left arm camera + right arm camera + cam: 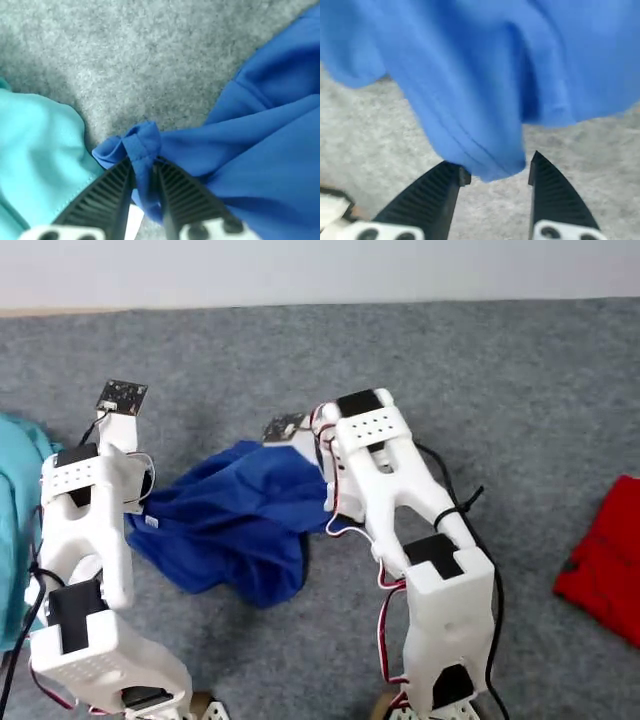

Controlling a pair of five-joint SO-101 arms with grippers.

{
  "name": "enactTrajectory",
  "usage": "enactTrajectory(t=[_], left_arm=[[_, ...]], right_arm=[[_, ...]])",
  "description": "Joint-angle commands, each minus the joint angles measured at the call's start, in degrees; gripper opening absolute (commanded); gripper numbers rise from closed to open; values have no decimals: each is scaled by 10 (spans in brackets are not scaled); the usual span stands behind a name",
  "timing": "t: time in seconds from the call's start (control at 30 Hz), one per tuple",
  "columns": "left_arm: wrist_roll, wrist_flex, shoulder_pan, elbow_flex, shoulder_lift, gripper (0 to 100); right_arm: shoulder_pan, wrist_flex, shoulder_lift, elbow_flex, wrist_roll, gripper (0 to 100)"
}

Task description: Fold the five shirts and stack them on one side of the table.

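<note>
A crumpled blue shirt [240, 525] lies on the grey felt table between the two arms. My left gripper [143, 172] is shut on a bunched edge of the blue shirt [250, 150], at its left side [148, 505]. My right gripper [495, 172] stands open at the shirt's right side [322, 495]. A fold of the blue shirt [470, 90] hangs down between its fingertips without being pinched. A teal shirt [15, 500] lies at the table's left edge, close beside the left gripper [35, 155].
A red shirt [605, 560] lies at the right edge of the table. Bare grey felt [450, 360] stretches across the back and between the right arm and the red shirt. A wall runs along the far edge.
</note>
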Motion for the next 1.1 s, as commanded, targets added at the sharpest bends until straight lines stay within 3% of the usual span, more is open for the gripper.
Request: enactTrajectory(t=[0.0,0.5,0.77,1.07], left_arm=[[2,-18,4,-16,-27,2],[2,-18,4,-16,-27,2],[2,-18,4,-16,-27,2],[2,0,6,-26,-40,2]], right_arm=[[-18,22,-32,-33,4,203],[-40,-46,107,-34,-33,196],[-37,-52,116,-34,-31,13],[36,25,69,-103,-30,11]])
